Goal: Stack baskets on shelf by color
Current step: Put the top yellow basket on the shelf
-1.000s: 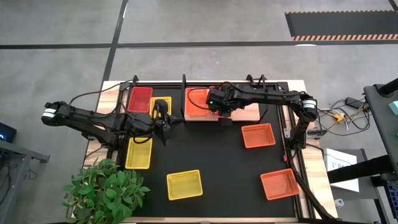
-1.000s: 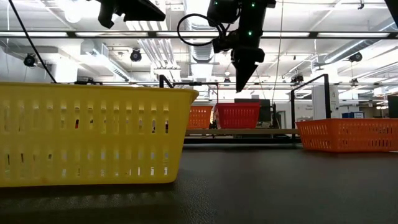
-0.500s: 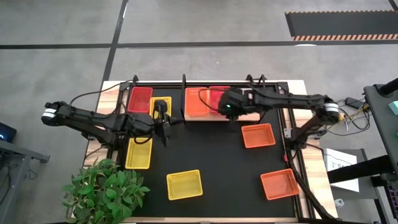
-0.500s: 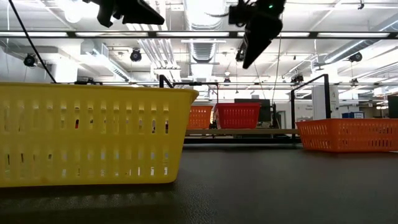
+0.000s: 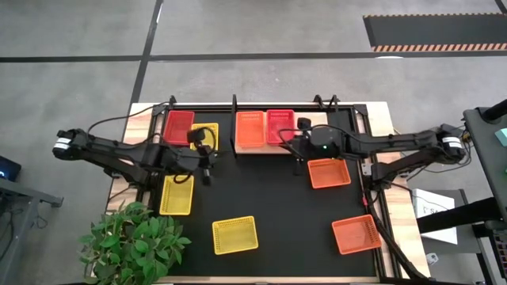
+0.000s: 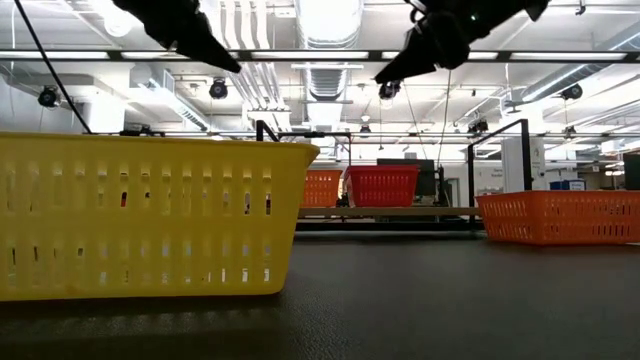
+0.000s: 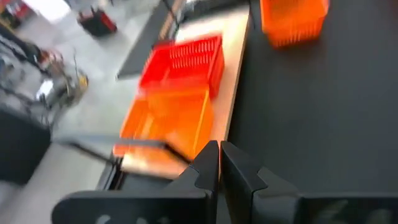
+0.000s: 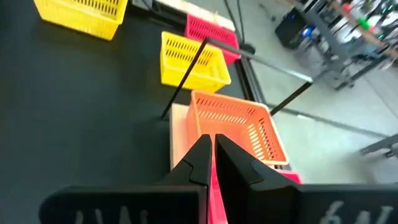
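1. A leafy green potted plant [image 5: 131,241] is sitting at the near left corner of the worktop [image 5: 269,198], which is carrying a black mat.
2. A yellow rectangular plastic mesh basket [image 5: 177,195] is lying on the mat's left side, with another yellow mesh basket [image 5: 234,234] nearer the front.
3. The left end effector [image 5: 207,156] is hovering clenched and empty beside a third yellow basket [image 5: 207,129].
4. On the light wooden shelf [image 5: 341,145] at the back, an orange mesh basket [image 5: 250,130] and a red-pink mesh basket [image 5: 280,127] are resting.
5. The right end effector [image 5: 300,150] is hanging clenched and empty just in front of the shelf.
6. Two orange baskets are lying on the right: one [image 5: 329,172] near that end effector, one [image 5: 356,234] at the front.
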Robot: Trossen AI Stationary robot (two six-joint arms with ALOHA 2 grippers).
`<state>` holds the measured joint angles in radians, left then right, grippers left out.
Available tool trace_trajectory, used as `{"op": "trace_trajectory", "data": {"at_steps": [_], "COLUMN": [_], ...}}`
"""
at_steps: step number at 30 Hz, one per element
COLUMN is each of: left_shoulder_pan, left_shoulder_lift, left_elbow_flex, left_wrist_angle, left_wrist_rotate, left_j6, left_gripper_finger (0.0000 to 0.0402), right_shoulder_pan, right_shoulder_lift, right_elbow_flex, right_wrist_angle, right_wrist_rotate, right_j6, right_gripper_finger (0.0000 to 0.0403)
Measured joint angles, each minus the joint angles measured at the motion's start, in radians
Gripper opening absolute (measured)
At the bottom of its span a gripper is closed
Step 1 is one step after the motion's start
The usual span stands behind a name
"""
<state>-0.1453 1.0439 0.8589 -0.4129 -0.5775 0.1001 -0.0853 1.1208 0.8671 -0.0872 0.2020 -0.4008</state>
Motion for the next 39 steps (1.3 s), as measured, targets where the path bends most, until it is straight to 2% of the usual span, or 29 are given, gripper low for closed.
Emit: {"op": "trace_trajectory", "data": {"at_steps": [5,8,13,15,18,20,23,29,32,39], "left_shoulder_pan": [0.037,0.064,0.086,0.1,0.126,0.134,0.146,0.187,0.207,0.252], "left_shoulder_lift": [0.0,0.003,0.003,0.003,0.011,0.023,0.059,0.183,0.255,0.374], "left_elbow_flex": [0.015,0.015,0.014,0.013,0.006,0.001,0.0,-0.008,-0.014,-0.015], "left_wrist_angle": [-0.258,-0.376,-0.435,-0.467,-0.471,-0.474,-0.471,-0.44,-0.432,-0.414], "left_wrist_rotate": [0.004,0.065,0.144,0.206,0.326,0.359,0.351,0.16,0.137,0.13], "left_j6": [-0.135,-0.204,-0.199,-0.199,-0.201,-0.201,-0.186,-0.133,-0.094,-0.059], "left_gripper_finger": [0.0,0.0,0.0,0.0002,0.0021,0.0044,0.0089,0.0165,0.0181,0.0185], "right_shoulder_pan": [0.0,0.0,0.0,0.0,0.0,0.0,0.0,0.0,0.0,0.0], "right_shoulder_lift": [-0.025,-0.027,-0.027,-0.027,-0.031,-0.031,-0.032,-0.032,-0.032,-0.033], "right_elbow_flex": [-0.043,-0.053,-0.054,-0.054,-0.054,-0.054,-0.054,-0.054,-0.054,-0.054], "right_wrist_angle": [0.018,0.014,-0.016,-0.02,-0.036,-0.036,-0.037,-0.055,-0.072,-0.093], "right_wrist_rotate": [-0.001,-0.001,-0.001,-0.001,-0.002,-0.003,-0.003,-0.003,-0.002,-0.001], "right_j6": [-0.003,-0.003,0.01,0.016,0.024,0.023,0.024,0.028,0.043,0.053], "right_gripper_finger": [0.0013,0.0013,0.0013,0.0013,0.0013,0.0013,0.0013,0.0013,0.0013,0.0013]}}
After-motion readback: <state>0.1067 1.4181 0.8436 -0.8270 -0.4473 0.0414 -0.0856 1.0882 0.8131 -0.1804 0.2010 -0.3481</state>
